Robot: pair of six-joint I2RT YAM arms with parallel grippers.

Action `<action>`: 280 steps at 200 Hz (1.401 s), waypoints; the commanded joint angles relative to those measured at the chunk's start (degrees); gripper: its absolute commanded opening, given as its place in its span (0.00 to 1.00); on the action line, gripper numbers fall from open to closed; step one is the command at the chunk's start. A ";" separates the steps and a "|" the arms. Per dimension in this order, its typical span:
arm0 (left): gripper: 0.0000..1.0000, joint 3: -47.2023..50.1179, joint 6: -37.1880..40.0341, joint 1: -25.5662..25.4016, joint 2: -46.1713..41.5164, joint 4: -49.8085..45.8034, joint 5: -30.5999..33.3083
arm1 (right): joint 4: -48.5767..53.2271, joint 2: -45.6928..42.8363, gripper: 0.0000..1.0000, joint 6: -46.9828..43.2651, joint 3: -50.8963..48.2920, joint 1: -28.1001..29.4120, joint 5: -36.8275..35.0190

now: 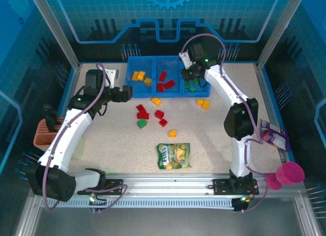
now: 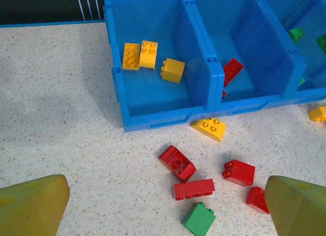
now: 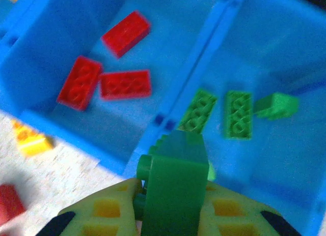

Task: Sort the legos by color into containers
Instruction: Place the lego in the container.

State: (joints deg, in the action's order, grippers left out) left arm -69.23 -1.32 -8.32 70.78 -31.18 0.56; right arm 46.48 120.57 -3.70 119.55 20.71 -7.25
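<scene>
While your right claw [image 3: 170, 210] is pinching a green lego [image 3: 175, 170], it is hovering above the near side of the blue tray [image 1: 168, 58], which is sitting at the table's 12 o'clock, close to the divider between the middle and right compartments. Three green legos [image 3: 238, 114] are lying in the right compartment, toward 1 o'clock of the held block. Three red legos [image 3: 125, 85] are lying in the middle one, toward 10 o'clock. Yellow legos [image 2: 147, 55] are resting in the left compartment. Your left claw [image 1: 130, 93] is hanging spread wide and empty just beside the tray's near left corner. Its fingers [image 2: 33, 205] are framing loose legos [image 2: 193, 189] on the table, four red and one green, with a yellow wedge [image 2: 210, 128] lying just beside the tray's front wall. A candy bag [image 1: 173, 155] is lying at the table's 6 o'clock.
</scene>
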 commanded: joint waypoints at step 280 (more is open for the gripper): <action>0.99 -2.17 1.39 1.52 2.96 -1.96 1.64 | 0.89 0.67 0.53 0.12 10.71 1.74 -8.62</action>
State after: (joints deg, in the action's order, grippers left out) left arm -69.32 -0.91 -7.92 72.82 -31.83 1.87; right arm 43.72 127.63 -4.91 134.15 17.82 -12.16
